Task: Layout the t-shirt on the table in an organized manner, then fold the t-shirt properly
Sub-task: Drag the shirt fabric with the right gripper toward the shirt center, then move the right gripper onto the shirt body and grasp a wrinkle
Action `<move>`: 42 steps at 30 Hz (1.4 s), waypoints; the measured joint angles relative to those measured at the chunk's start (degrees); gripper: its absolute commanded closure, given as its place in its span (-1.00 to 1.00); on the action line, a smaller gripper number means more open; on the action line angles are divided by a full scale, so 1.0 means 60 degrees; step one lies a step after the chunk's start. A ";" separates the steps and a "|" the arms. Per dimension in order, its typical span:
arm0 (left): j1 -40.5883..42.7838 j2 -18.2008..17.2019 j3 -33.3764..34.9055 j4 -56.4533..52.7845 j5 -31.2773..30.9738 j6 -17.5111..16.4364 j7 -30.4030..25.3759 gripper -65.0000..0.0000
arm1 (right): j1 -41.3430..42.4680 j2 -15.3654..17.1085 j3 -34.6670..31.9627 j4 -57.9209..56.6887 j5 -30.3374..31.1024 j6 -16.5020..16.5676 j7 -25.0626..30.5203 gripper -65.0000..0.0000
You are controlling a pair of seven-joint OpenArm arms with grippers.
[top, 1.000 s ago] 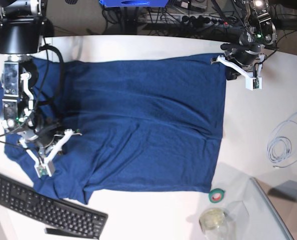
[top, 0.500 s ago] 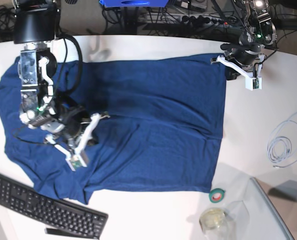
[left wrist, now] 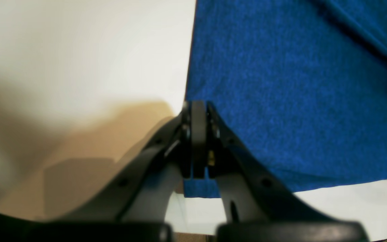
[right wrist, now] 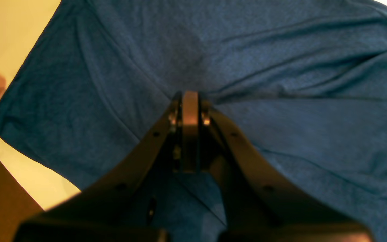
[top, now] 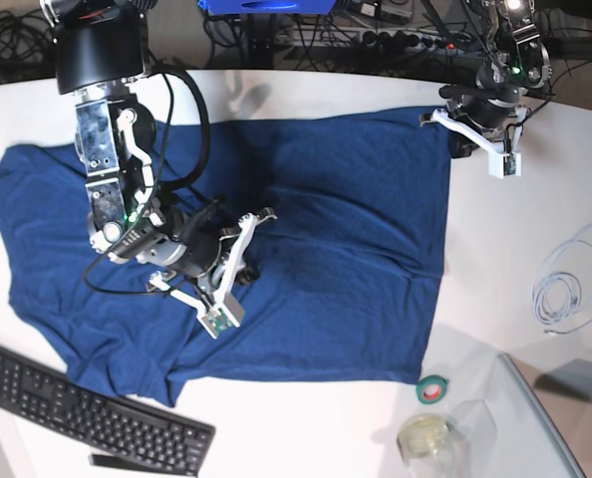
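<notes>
The right claw point(top: 238, 261) is pinched tight on a bunch of the t-shirt point(top: 316, 249) near the garment's middle, creases fanning out from its tips. Over at the far corner, the left claw point(top: 453, 139) is clamped on the hem's corner. The navy shirt lies spread across the white worktop point(top: 535, 199), a black keyboard point(top: 87, 413) just off its lower sleeve.
</notes>
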 measured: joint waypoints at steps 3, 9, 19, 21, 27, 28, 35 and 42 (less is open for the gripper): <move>-0.0004 0.0004 0.0004 0.0004 0.0000 0.0000 0.0000 1.00 | 0.0000 0.0069 -0.0510 0.0000 -0.0069 -0.0015 -0.0015 1.00; -0.0004 0.0000 0.0000 0.0004 0.0004 0.0000 0.0000 1.00 | -0.0047 0.0007 -0.1031 0.0000 0.0033 -0.0007 0.0033 1.00; -0.0004 0.0004 0.0011 0.0004 0.0000 0.0000 0.0000 1.00 | -0.0007 -0.0025 -0.1384 -0.0630 -0.0004 -0.0011 0.0036 0.76; -0.0004 0.0000 0.0011 0.0004 0.0000 0.0004 0.0000 1.00 | -0.0036 -0.0025 -0.1388 -0.0557 -0.0029 -0.0007 0.0000 0.40; 0.0000 0.0011 0.0007 0.0055 -0.0007 0.0000 -0.0011 1.00 | -0.0681 0.0419 -0.0772 0.1035 0.0149 0.0091 0.0106 -0.03; 0.0000 0.0004 0.0007 0.0066 0.0000 0.0000 0.0000 1.00 | -0.0860 0.0415 -0.0120 0.1264 0.0124 0.0051 0.0189 0.01; 0.0000 0.0011 0.0011 0.0076 -0.0022 -0.0007 0.0000 1.00 | -0.1698 0.0758 0.4717 0.1290 -0.0015 -0.1483 0.0998 0.05; -0.0470 0.0036 0.0098 0.0069 -0.0004 -0.0007 0.0004 1.00 | -0.1687 0.1887 0.6411 -0.0794 0.0036 -0.1446 0.1188 0.82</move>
